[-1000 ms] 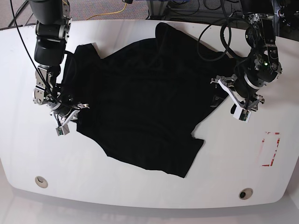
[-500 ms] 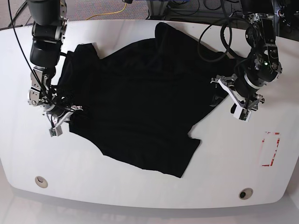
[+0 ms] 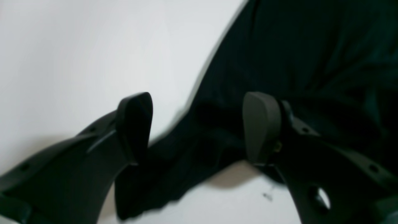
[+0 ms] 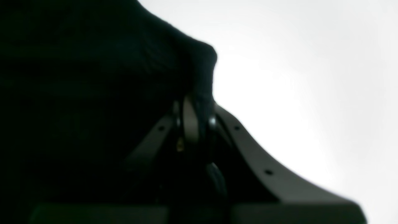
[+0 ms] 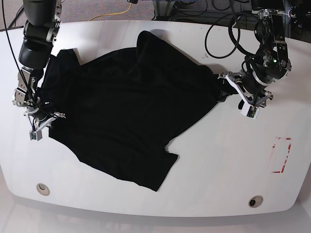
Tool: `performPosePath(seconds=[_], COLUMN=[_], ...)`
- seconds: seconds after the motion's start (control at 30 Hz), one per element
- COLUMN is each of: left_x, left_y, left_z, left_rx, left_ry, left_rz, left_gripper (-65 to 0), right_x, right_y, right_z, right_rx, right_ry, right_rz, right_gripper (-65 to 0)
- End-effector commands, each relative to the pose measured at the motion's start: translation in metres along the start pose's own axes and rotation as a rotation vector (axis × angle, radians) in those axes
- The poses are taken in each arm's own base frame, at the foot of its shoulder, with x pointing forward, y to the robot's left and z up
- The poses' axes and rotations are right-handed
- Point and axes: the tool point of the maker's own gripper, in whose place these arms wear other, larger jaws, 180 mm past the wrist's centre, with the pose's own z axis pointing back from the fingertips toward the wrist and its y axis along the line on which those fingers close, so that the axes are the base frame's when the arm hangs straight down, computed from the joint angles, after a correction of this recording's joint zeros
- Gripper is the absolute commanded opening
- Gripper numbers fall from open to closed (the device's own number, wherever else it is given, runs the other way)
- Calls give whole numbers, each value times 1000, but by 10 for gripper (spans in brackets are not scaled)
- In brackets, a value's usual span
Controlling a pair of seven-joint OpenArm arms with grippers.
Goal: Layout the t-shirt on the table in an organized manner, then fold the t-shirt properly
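The black t-shirt [image 5: 126,111] lies spread and wrinkled over the left and middle of the white table [image 5: 218,160]. At the base view's left my right gripper [image 5: 47,119] is shut on the shirt's edge; its wrist view shows the fingers [image 4: 190,121] pinching a raised fold of the t-shirt [image 4: 93,77]. At the base view's right my left gripper [image 5: 224,88] stands open at the shirt's right corner. In its wrist view the left gripper [image 3: 199,124] straddles the t-shirt's [image 3: 295,46] edge with both pads [image 3: 261,127] apart and not closed on the cloth.
A red tape rectangle [image 5: 282,155] marks the table's right side. Two round grommet holes [image 5: 43,188] [image 5: 255,201] sit near the front edge. Black cables [image 5: 228,39] loop behind the left arm at the back right.
My right gripper has pulled the t-shirt toward the base view's left, and the whole garment has slid that way. The left gripper has stayed open and shifted slightly back.
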Motion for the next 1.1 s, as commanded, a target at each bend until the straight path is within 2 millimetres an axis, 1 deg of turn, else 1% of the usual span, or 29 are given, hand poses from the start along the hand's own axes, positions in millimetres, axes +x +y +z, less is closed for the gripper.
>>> performPosePath(seconds=[0.0,0.13,0.23,0.27,0.33,0.47,0.67,0.73,0.87,1.07], left_x=[15,1,-2,-2,-1,3,-1,0,-8,-13], left_y=[2,-1,-4,-5,-13,-31,-57,-66,-87,-113], left_z=[4,5,5,4,2,0,-4,-5,-8,-10], left_rx=[2,-4,-11,-12,-35,-100,-171,-191,-225,-265], left_ry=[-50,-20,-14,-15,-27,-59,-77,-87,-84,-82], left_rz=[-13,-4,3,5,33,100,200,233,308,395], left_gripper=[-221,-221,-221,-219,-219,-218,-218,-218,-218,-219], right_x=[21,15,10,8,5,3,2,1,-1,-2], right_y=[-10,-9,-7,-4,2,5,6,12,17,19], right_z=[7,7,7,5,2,1,0,-2,-5,-5], right_rx=[-15,-12,-8,-2,8,14,17,26,36,38], right_ry=[-54,-44,-35,-33,-33,-29,-28,-28,-25,-25], right_rz=[8,9,10,6,1,-2,-3,-9,-13,-15], right_gripper=[-650,-650,-650,-650,-650,-650,-650,-650,-650,-650])
